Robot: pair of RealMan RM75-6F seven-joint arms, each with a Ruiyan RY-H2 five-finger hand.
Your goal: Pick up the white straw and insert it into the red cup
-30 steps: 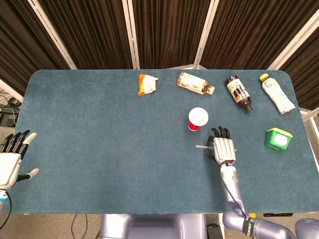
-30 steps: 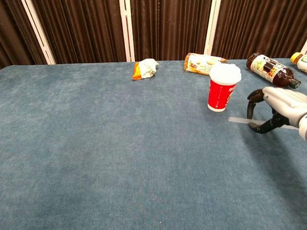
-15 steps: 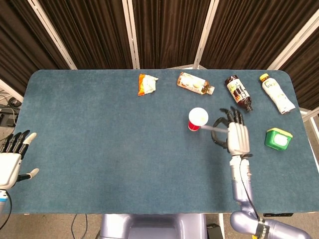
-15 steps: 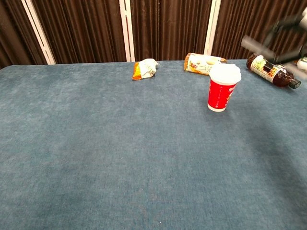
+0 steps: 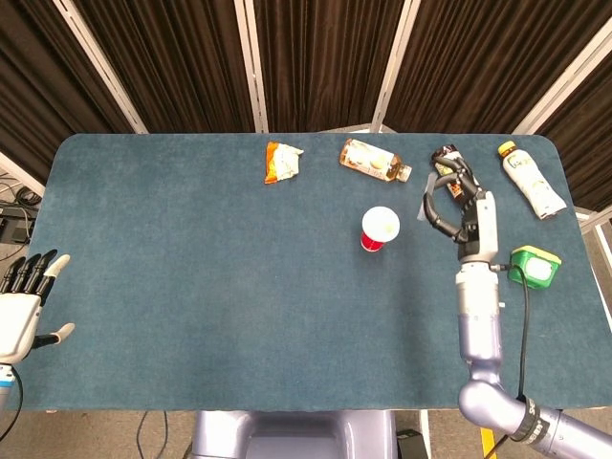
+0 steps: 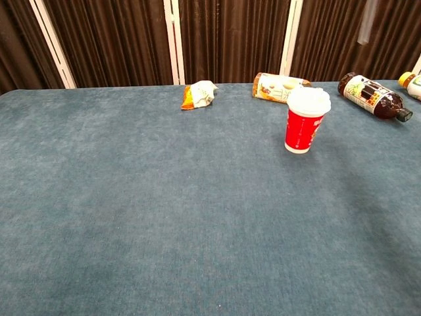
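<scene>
The right hand (image 5: 459, 203) is up off the table, fingers curled around the white straw (image 6: 364, 25), off to the side of the red cup (image 5: 379, 229). Left hand (image 5: 23, 308) sits open with nothing in it.

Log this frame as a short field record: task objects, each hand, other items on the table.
straw: white straw held up in the air, roughly upright, well above the table, right of the cup
cup: red cup upright on the blue table, white lid on, no straw in it
right hand: right hand raised, pinching the straw
left hand: left hand at the table's left edge, fingers apart, holding nothing
far edge: snack packet, three bottles lying down
right side: green container
</scene>
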